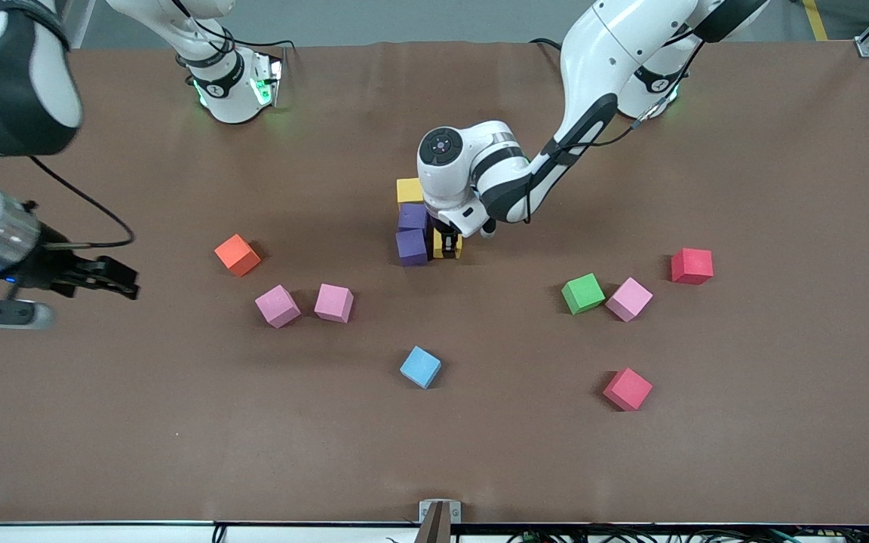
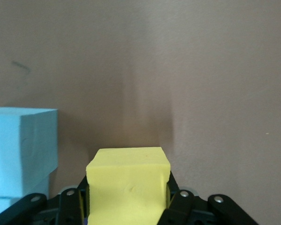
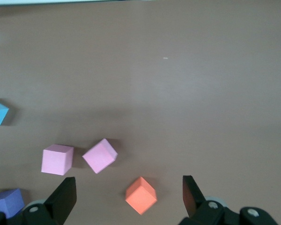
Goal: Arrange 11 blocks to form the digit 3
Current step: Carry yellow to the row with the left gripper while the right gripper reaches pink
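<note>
A short row of blocks lies mid-table: a yellow block (image 1: pixel 409 190), then two purple blocks (image 1: pixel 413 217) (image 1: pixel 411 247) nearer the camera. My left gripper (image 1: pixel 448 244) (image 2: pixel 129 190) is shut on another yellow block (image 1: pixel 438 244) (image 2: pixel 129 180), low at the table beside the nearer purple one. In the left wrist view a neighbouring block (image 2: pixel 21 150) shows close beside it, looking pale blue. My right gripper (image 1: pixel 116 279) (image 3: pixel 129 187) hangs open and holds nothing, up over the right arm's end of the table, with an orange block (image 1: pixel 237 255) (image 3: pixel 141 196) below it.
Loose blocks lie scattered: two pink ones (image 1: pixel 277 305) (image 1: pixel 333 302), a light blue one (image 1: pixel 420 366), a green one (image 1: pixel 582 293), a third pink one (image 1: pixel 628 299) and two red ones (image 1: pixel 691 265) (image 1: pixel 627 388). The brown table (image 1: pixel 744 452) is bare toward the front edge.
</note>
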`<state>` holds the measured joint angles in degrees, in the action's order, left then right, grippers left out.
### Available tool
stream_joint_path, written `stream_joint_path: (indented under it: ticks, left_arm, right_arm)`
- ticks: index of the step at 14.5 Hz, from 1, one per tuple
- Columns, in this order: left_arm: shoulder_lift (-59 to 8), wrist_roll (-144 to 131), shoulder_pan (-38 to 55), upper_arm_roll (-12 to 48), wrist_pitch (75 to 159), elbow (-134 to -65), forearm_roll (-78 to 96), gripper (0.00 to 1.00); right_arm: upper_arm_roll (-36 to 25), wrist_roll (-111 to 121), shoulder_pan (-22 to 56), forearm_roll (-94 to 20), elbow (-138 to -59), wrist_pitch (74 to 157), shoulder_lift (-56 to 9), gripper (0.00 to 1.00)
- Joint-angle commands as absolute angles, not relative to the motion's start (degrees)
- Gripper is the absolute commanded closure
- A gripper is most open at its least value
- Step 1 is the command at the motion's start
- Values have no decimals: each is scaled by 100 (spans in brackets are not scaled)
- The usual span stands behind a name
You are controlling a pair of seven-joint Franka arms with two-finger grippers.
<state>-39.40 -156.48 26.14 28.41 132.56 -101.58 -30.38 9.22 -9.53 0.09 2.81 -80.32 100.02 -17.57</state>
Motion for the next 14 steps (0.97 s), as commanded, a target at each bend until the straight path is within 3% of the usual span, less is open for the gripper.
stream_joint_path:
  ticks: [1,3,7,14]
  left_arm:
    - [-4025,-16145,2689,2777,13298,-10081,-3410,72]
    - [-4052,-16154,2768,2777,13298,-9994,-3401,72]
    - [-4218,-16181,2847,2769,13289,-9818,-3401,72]
    - [-4359,-16233,2962,2689,13289,-9686,-3393,72]
  right_arm:
    - [914,-1020,307,387,-8488,10754,-2073,0]
    - [914,-1020,448,387,-9007,11310,-2197,0]
    - [914,-1002,527,387,-9097,11198,-2557,0]
    - [905,-993,659,396,-9070,11092,-2593,0]
